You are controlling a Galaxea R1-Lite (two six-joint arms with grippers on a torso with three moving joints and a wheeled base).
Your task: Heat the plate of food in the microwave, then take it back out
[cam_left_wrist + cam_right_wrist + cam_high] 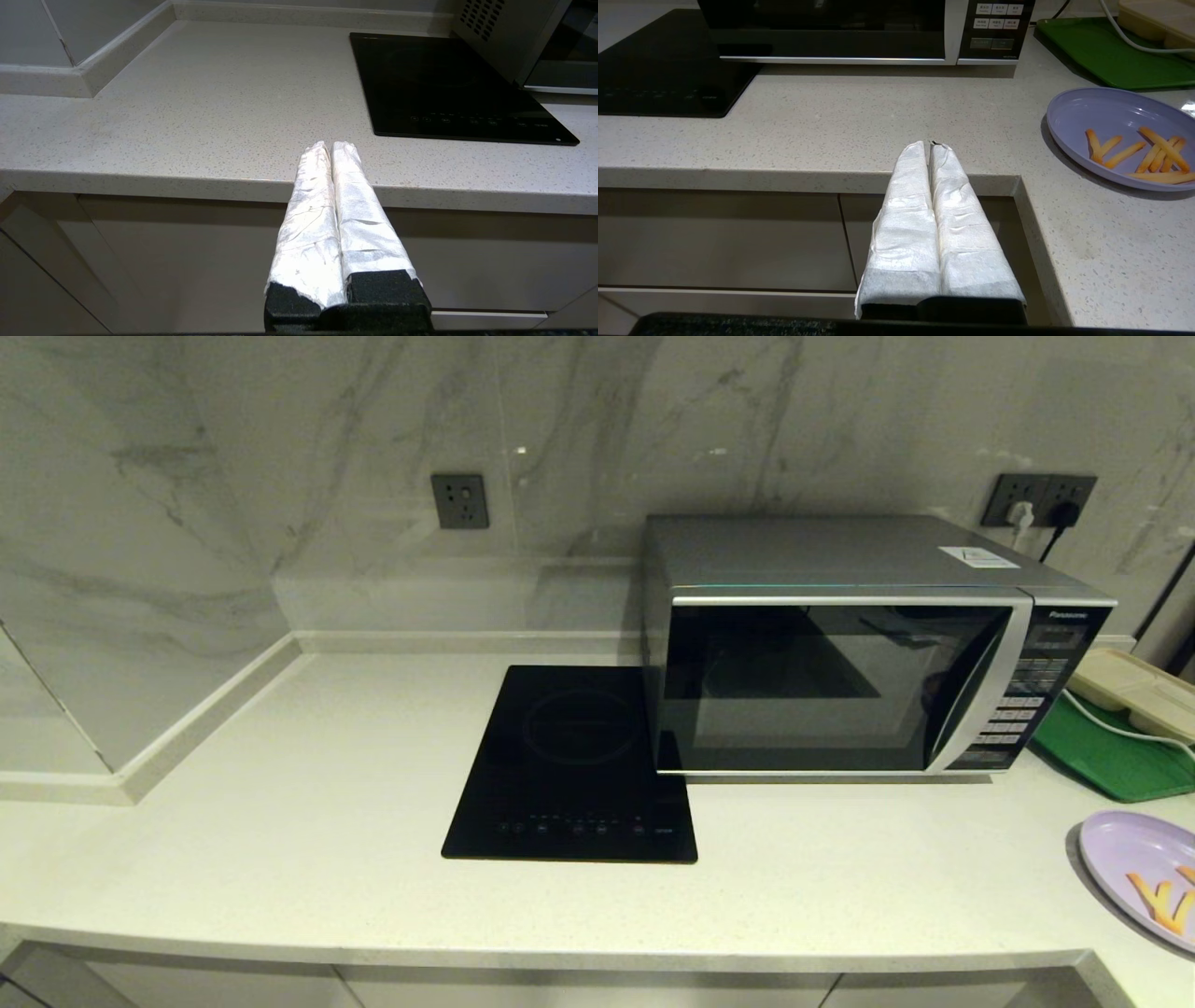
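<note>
While the microwave point(845, 653) stands at the back of the bench point(308, 859) with its dark glass door shut, the plate of food point(1141, 873) lies well apart from it, at the bench's right front edge, half cut off in the head view. Several orange-yellow fries point(1141, 154) lie loose on the lilac plate. A black cooktop point(571, 767) sits just beside the microwave's left side, apparently touching it, though the shadow makes that hard to judge. Behind the plate, a green tray point(1106, 756) carries a beige compartment tray point(1134, 691), with a white cable point(1116, 726) running across both. The left end effector point(331, 147) hovers at the bench's front edge, its white-wrapped fingers point(312, 205) pressed together on nothing. The right end effector point(930, 147) likewise hangs at the front edge, left of the plate, fingers closed and empty.
</note>
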